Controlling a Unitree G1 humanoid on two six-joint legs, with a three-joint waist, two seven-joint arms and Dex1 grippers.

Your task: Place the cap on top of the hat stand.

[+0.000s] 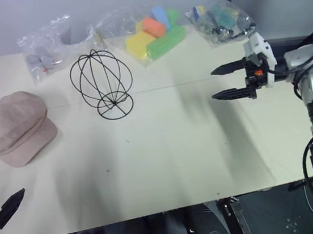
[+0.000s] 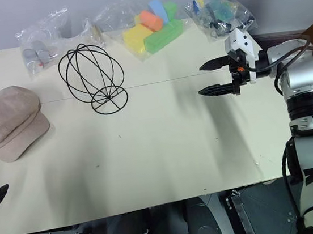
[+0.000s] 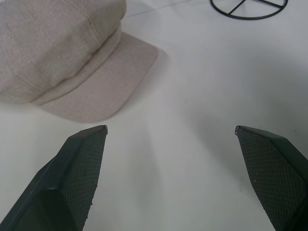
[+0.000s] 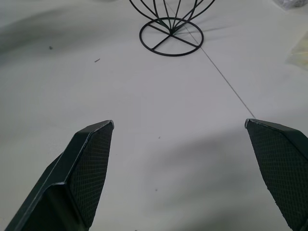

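While the cap (image 1: 14,129) lies untouched on the tabletop (image 1: 166,150) just ahead of the left gripper (image 3: 171,130) — jaws spread, empty — the approach step applies. Next: close on the brim. The right gripper (image 1: 229,80) faces the hat stand (image 1: 102,83), spread.

Bright, even overhead light; soft grey shadows streak the table (image 1: 166,150); wrist views sharp, no glare.
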